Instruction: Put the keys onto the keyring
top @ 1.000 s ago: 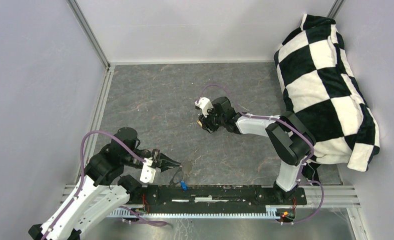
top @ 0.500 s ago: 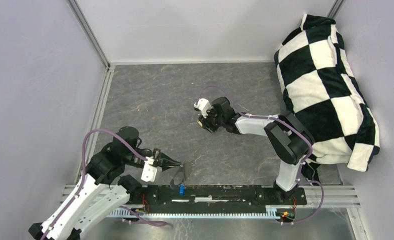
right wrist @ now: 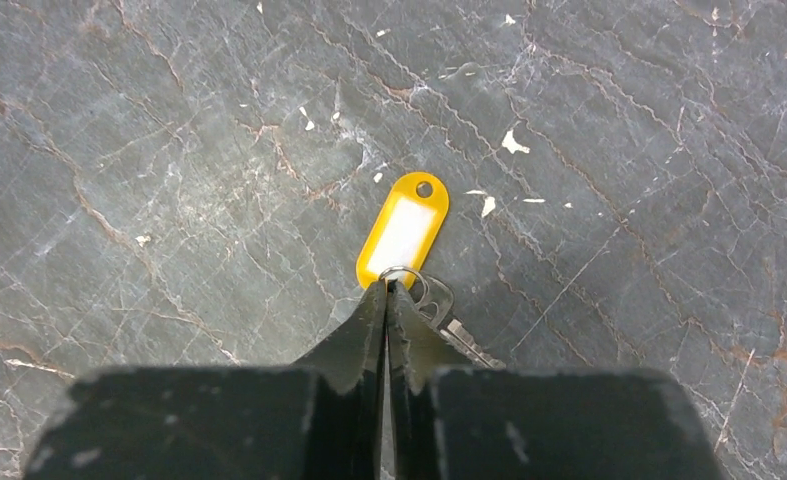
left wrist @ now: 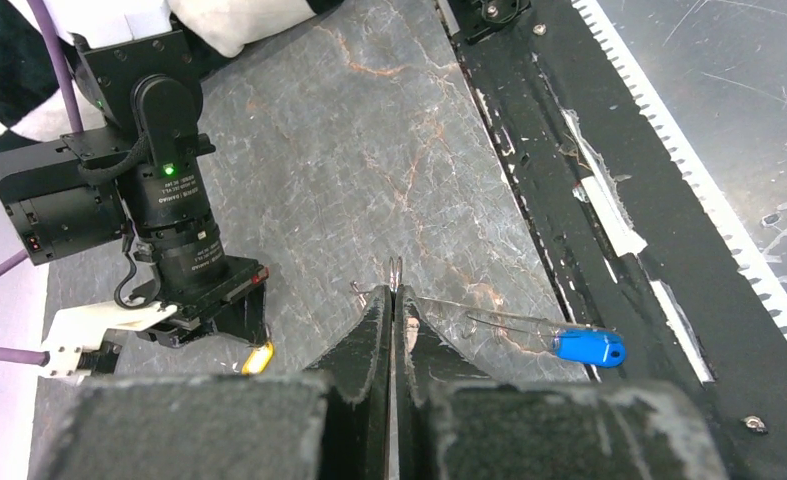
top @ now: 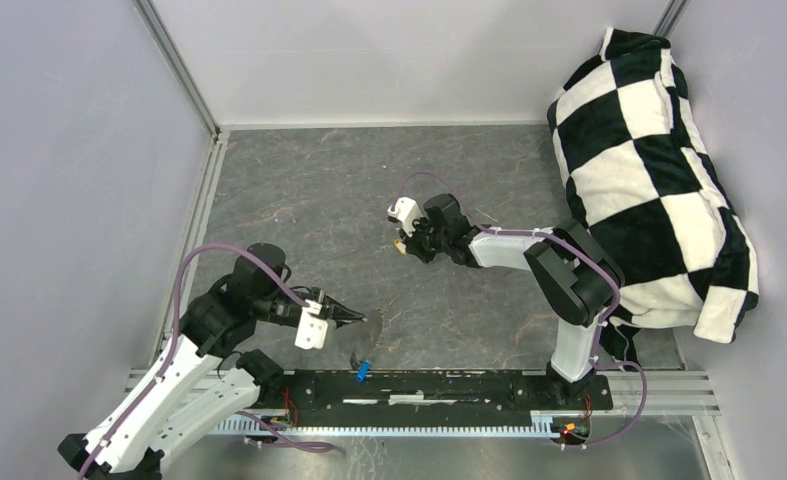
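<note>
My left gripper [top: 361, 321] is shut on the keyring [top: 359, 345], a thin grey wire loop that hangs from its tips near the table's front edge. In the left wrist view the gripper [left wrist: 394, 293] pinches the wire [left wrist: 469, 308], and the blue key [left wrist: 589, 347] hangs on the wire's far end. The blue key also shows in the top view [top: 362, 372]. My right gripper [top: 401, 245] at mid-table is shut on the small ring of the yellow-headed key. In the right wrist view the gripper [right wrist: 387, 285] holds it, with the yellow head [right wrist: 403, 230] pointing away and a silver blade [right wrist: 451, 322] beside the fingers.
A black-and-white checkered cloth [top: 649, 170] is piled at the right wall. A black rail [top: 449, 385] with the arm bases runs along the near edge. Grey walls close the left and back sides.
My left arm has barely moved, still holding the keyring so the blue key dangles below. The right gripper closed on the yellow key.
</note>
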Robot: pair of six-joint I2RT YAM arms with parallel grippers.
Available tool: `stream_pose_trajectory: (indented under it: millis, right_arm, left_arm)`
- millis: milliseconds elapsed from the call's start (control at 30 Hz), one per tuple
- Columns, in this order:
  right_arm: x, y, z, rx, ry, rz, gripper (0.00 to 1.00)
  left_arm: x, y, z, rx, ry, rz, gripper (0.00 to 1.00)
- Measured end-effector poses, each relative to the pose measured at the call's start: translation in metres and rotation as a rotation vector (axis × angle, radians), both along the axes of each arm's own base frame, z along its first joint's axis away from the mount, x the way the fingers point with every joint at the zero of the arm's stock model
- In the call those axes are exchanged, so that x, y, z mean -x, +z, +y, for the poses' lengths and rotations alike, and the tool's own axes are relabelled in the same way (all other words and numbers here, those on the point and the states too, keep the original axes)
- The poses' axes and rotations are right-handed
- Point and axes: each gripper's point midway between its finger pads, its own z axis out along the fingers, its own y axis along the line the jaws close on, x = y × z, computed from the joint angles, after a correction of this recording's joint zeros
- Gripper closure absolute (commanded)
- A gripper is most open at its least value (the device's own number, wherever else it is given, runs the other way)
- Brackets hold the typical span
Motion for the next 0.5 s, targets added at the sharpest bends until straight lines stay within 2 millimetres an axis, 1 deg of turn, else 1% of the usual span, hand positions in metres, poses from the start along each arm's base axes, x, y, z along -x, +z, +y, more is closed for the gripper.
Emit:
stream_pose_trajectory:
  millis: [233,433,467,500]
  right_arm:
    - [0.0,0.006,0.001,-0.023,0.017,-0.025,1.0]
    - [0.015,0.025,-0.01,-0.072,0.026,-0.08,1.0]
    - [0.015,0.029,-0.01,-0.08,0.026,-0.092,0.99]
    - [0.014,0.032,-0.01,-0.086,0.027,-0.103,0.91]
  left_arm:
    - [-0.009,-0.002,-0.002,-0.024,0.025,0.004,0.98]
    - [-0.019,0.001,-0.005,-0.016,0.057,-0.01,0.98]
    - [-0.02,0.002,-0.005,-0.012,0.062,-0.013,0.98]
    - [-0.022,0.003,-0.006,-0.009,0.069,-0.015,0.98]
